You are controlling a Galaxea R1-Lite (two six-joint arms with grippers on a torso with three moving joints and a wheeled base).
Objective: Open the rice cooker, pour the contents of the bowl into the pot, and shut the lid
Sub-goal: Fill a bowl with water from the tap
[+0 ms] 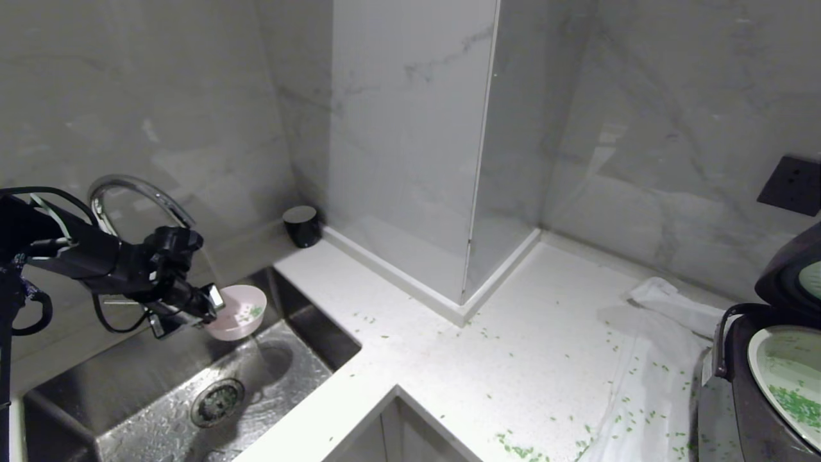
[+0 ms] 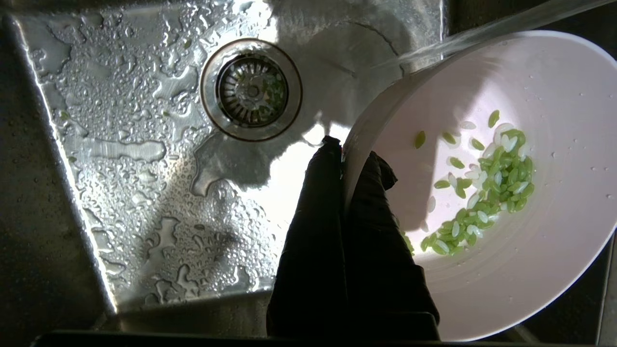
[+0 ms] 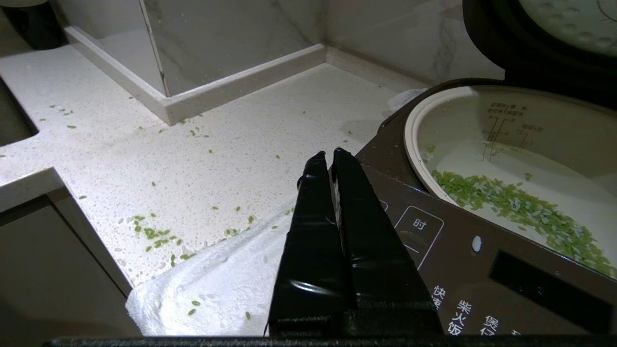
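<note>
Head view, left gripper: at your 9 o'clock you see the left gripper point(image 1: 215, 307) out over the sink point(image 1: 128, 391), its jaws clamped on the rim of the bowl point(image 1: 238, 312).
Bowl: you have it tilted above the sink basin, just below the faucet point(image 1: 138, 192); the left wrist view shows one finger inside the rim and one outside, pinching the wall.
Contents of the bowl: a small cluster of green grains point(image 2: 487, 193) mixed with white ones lies on the lower inside of the bowl.
Water: a thin stream point(image 2: 482, 38) runs past the bowl's rim in the left wrist view.
Drain: the strainer point(image 2: 251, 90) sits in the wet basin, beside the bowl.
Counter: at your 6 o'clock the white counter point(image 1: 449, 359) carries scattered green grains, thickest near its front edge.
Towel: at 4 o'clock a white towel point(image 1: 648, 385) lies on the counter, reaching under the cooker.
Rice cooker: at 3 o'clock the rice cooker point(image 1: 731, 410) stands with the lid point(image 1: 786, 263) raised.
Pot: the pot point(image 3: 511, 159) holds a band of green grains.
Right gripper: your right gripper point(image 3: 328, 159) hangs over the cooker's front panel, jaws pressed together, holding nothing.
</note>
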